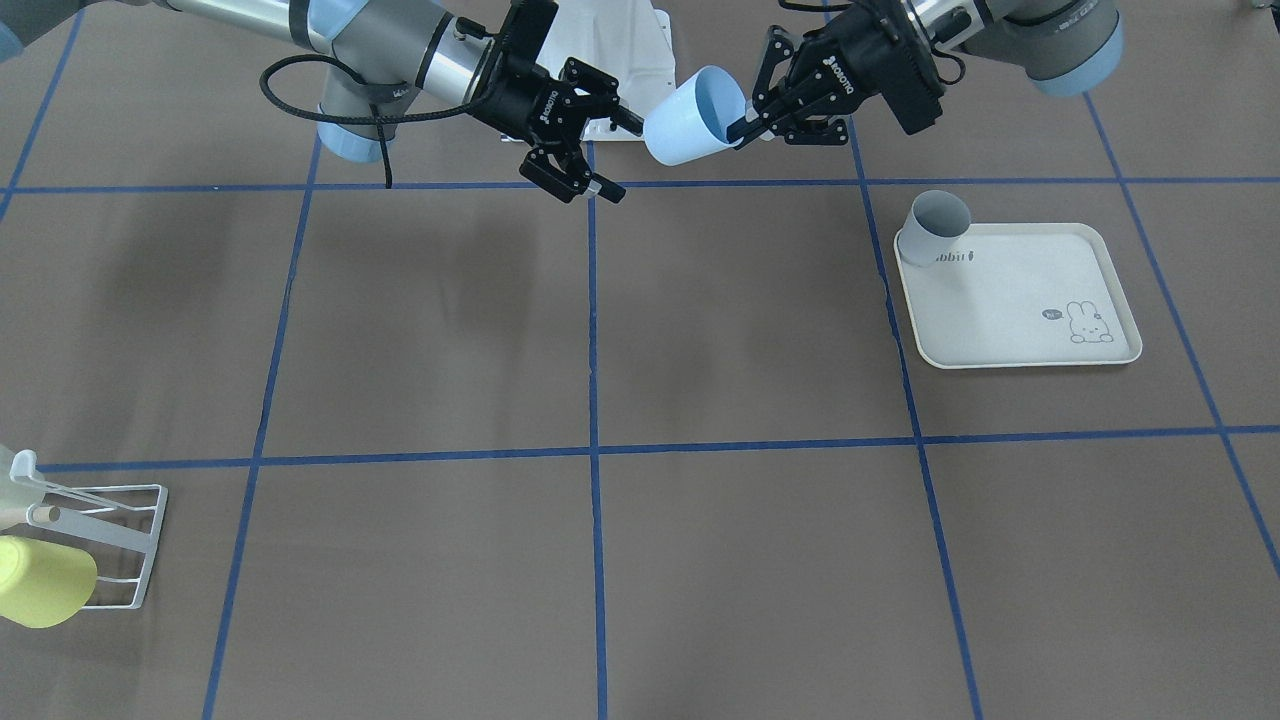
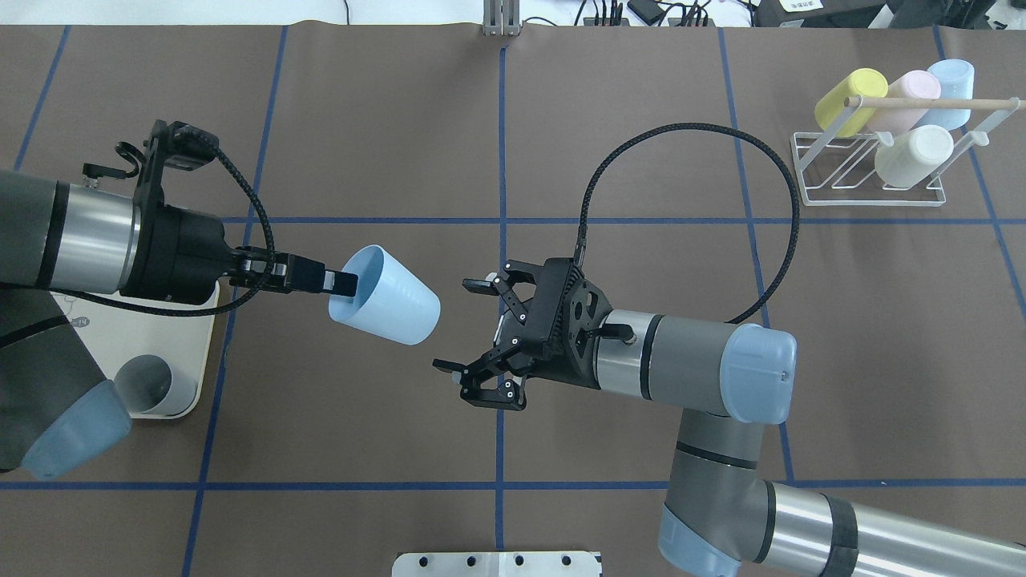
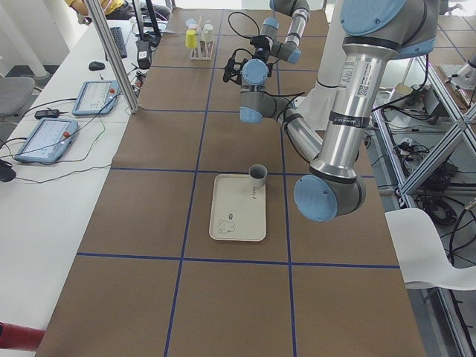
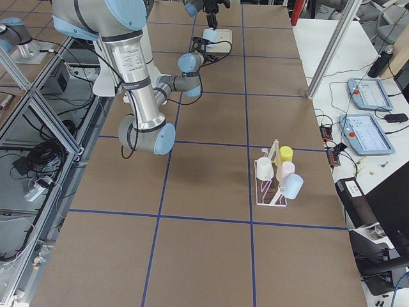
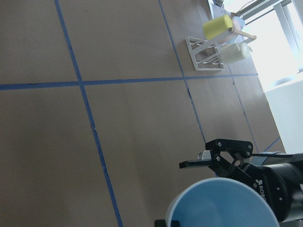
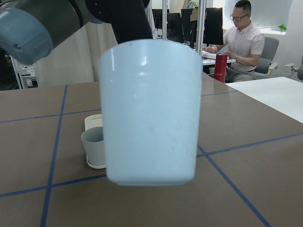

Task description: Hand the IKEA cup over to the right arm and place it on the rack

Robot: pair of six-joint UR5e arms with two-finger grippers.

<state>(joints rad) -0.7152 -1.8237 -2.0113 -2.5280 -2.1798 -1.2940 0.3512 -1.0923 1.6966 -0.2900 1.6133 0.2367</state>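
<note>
Left gripper pinches the rim of the cup, base pointing straight at the wide-open right gripper nearby.

Two cameras look down on the brown blue-taped table from opposite short ends, facing each other. Both catch the white wire rack.

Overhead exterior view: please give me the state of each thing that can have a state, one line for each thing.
left gripper, shut on the light-blue cup's rim
light-blue cup, held in the air on its side, mouth toward the left gripper
right gripper, open, apart from the light-blue cup
grey cup, upright on a corner of the tray
rack, loaded with four cups
</note>
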